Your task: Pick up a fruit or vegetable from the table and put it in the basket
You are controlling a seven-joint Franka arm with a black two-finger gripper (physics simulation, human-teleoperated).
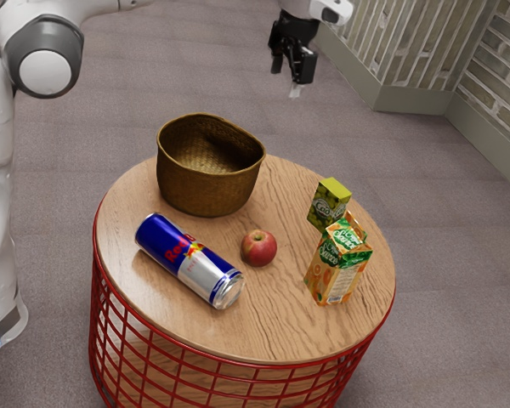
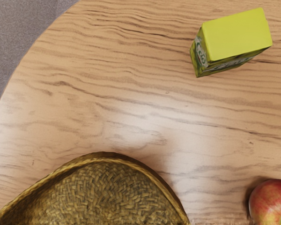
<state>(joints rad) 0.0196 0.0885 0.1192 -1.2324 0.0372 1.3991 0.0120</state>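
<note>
Red wire mesh (image 1: 166,370) rings the base of the round wooden table (image 1: 229,331), closest to the exterior camera. Just above that near edge lies the blue and silver can (image 1: 189,259), on its side, its bare metal end turned toward the exterior view's right. Across the wood from it stands the orange juice carton (image 1: 336,268), upright, oranges printed on its front. Between the two sits the apple (image 1: 259,248), the task's fruit — red with a yellowish patch around the stem, resting directly on the tabletop, outside the basket. The small green carton (image 1: 329,204) stands upright behind the juice carton; whether they touch cannot be told.

Farther back, beyond the can and the apple, the brown woven basket (image 1: 206,189) stands upright with its mouth open upward. The wrist view looks down on part of its rim and its plaited inside, with the apple near it and the green carton's lime top well apart from both.

Past the table's far side and above it hangs the black gripper (image 1: 286,78), its fingers apart — clamped on nothing. Behind are the grey carpet (image 1: 212,64) and, at the exterior view's upper right, pale brick walls (image 1: 501,76).
</note>
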